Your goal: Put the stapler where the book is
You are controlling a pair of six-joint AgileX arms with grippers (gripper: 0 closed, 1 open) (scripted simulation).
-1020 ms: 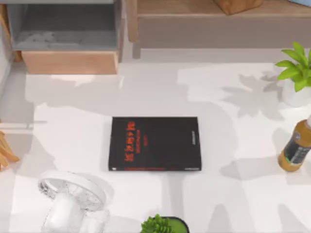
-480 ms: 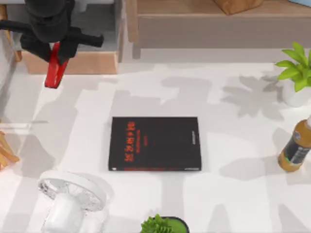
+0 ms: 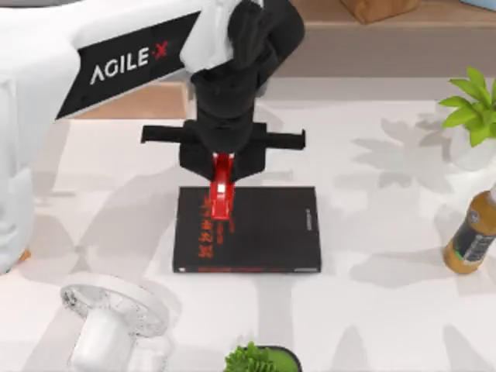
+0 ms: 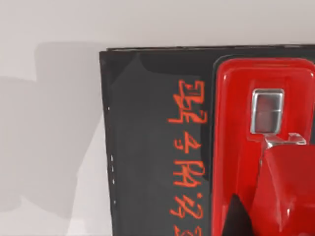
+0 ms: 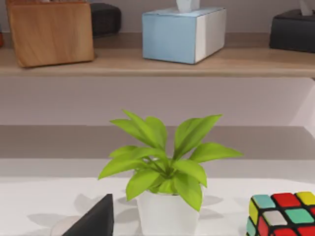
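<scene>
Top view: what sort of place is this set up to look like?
Probably a home or office desk, rendered in simulation: a white table holding a book, a small desk fan and a potted plant, with a wooden shelf carrying a tissue box behind.

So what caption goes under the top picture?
Left gripper carries the red stapler over the black book.

The left gripper covers the stapler's far end, and the book's red lettering is too small to read.
</scene>
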